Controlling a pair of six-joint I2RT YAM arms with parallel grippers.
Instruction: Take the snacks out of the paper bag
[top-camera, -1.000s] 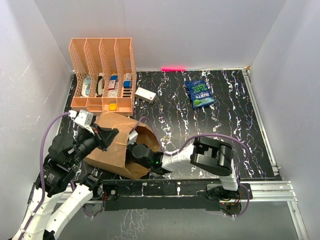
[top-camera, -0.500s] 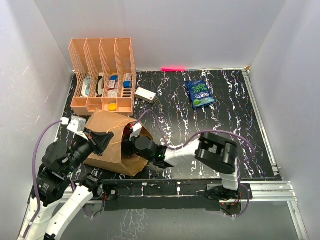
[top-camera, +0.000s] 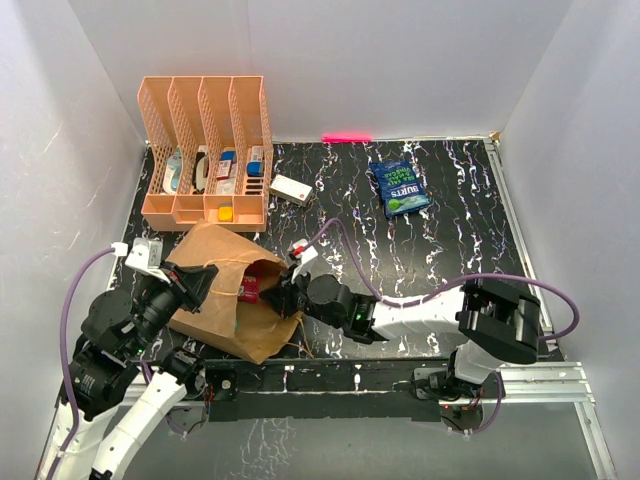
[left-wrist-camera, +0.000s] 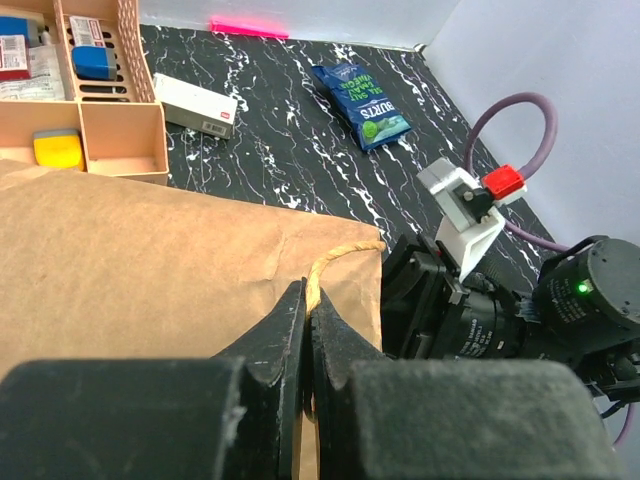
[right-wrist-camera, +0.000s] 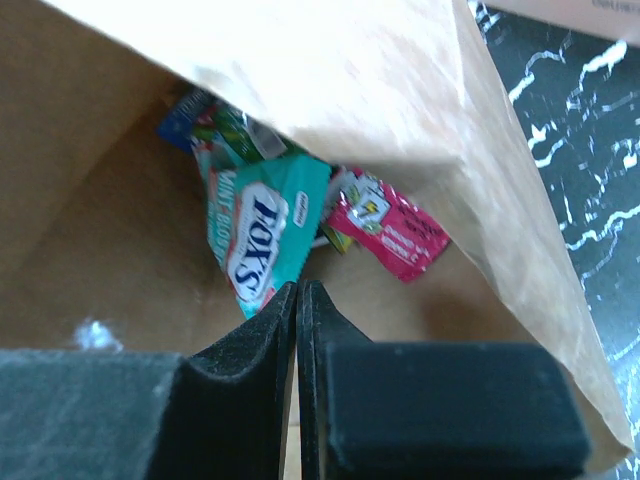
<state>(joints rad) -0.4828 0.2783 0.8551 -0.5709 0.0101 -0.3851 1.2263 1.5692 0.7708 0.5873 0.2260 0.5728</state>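
The brown paper bag (top-camera: 215, 265) lies on its side at the near left, mouth facing right. My left gripper (left-wrist-camera: 308, 292) is shut on its twisted paper handle (left-wrist-camera: 335, 255) and holds the upper wall up. My right gripper (right-wrist-camera: 298, 286) sits in the bag's mouth (top-camera: 270, 300), jaws shut. Its tips are short of a teal snack packet (right-wrist-camera: 262, 232), which lies deeper in the bag. Beside it lie a pink-red packet (right-wrist-camera: 392, 232), which also shows from above as a pink-red packet (top-camera: 247, 290), and a dark blue one (right-wrist-camera: 183, 115). Another dark blue chip bag (top-camera: 400, 187) lies on the table at the back right.
An orange mesh rack (top-camera: 205, 150) with small boxes stands at the back left, just behind the bag. A small white box (top-camera: 291, 189) lies to its right. My right arm (top-camera: 430, 315) stretches across the near middle. White walls enclose the black marbled table (top-camera: 450, 240).
My right gripper has gone from open to shut inside the bag's mouth, and its arm has stretched out to the right. The left gripper still holds the handle, shifted slightly left.
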